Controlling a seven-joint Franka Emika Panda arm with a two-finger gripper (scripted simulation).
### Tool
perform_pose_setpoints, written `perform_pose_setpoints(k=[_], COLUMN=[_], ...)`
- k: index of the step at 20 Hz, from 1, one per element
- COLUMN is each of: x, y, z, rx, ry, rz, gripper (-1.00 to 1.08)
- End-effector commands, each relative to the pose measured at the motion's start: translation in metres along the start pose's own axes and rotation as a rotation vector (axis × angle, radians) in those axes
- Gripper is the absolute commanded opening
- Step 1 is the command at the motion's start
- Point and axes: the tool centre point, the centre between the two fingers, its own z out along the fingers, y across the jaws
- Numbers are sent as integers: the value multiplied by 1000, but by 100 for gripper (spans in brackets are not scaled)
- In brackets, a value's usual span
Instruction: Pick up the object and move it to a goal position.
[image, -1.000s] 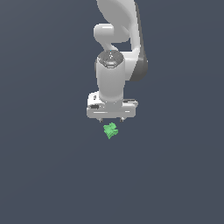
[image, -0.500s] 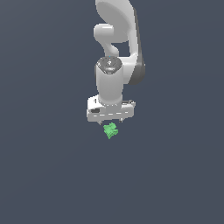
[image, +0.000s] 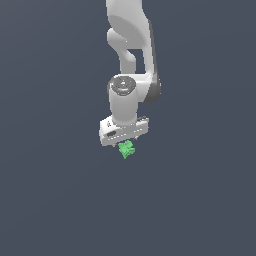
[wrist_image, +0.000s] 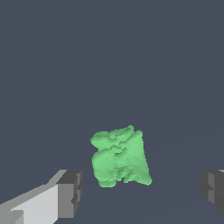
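Observation:
The object (image: 127, 149) is a small bright green, jagged lump lying on the flat dark grey floor. My white gripper (image: 125, 143) hangs straight above it, fingers pointing down, and the whole lump shows below them in the exterior view. In the wrist view the object (wrist_image: 119, 157) sits between the two grey fingertips (wrist_image: 71, 193), nearer one of them. The gripper (wrist_image: 141, 190) is open. The lump has a wide gap to the right pad but a narrow one to the left, and nothing touches it.
The dark grey floor (image: 55, 200) runs flat all around, with no other objects, edges or containers in sight. The white arm (image: 131, 45) rises behind and above the gripper.
The gripper has come down closer to the green object and its hand has turned slightly. The object has stayed in place.

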Motion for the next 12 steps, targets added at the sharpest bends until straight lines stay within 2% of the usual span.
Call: perform_pose_setpoints(k=[1, 12], x=[-3, -11], y=[0, 0], z=[8, 28], rx=[1, 4], ry=[-1, -4], rz=[-56, -186], gripper=[100, 100])
